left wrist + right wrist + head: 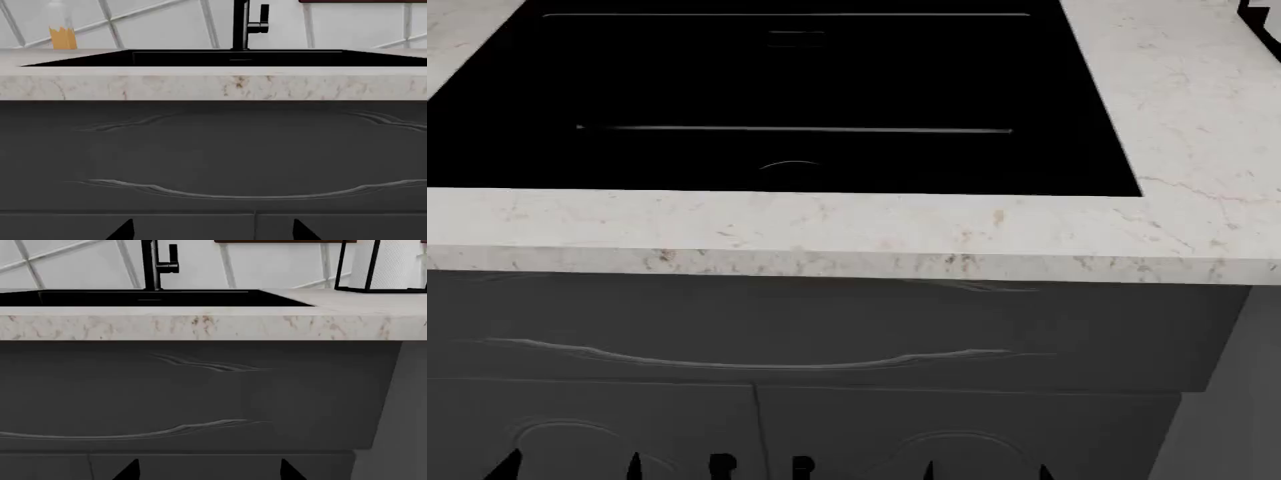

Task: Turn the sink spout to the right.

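Observation:
The sink spout (239, 25) is a slim black pipe rising behind the sink (200, 58); its top is cut off. It also shows in the right wrist view (150, 265). A small black lever (264, 17) sits on its side. The head view shows the black basin (694, 90) with its drain (790, 166), but the spout is out of view there. My left gripper (213, 232) and right gripper (207, 471) are both open and empty. They are low in front of the dark cabinet, below the counter and far from the spout.
The white speckled counter edge (854, 235) overhangs the dark cabinet front (213, 150). A clear bottle with orange liquid (63, 30) stands at the back left. A black wire paper-towel holder (383, 265) stands on the counter at the right.

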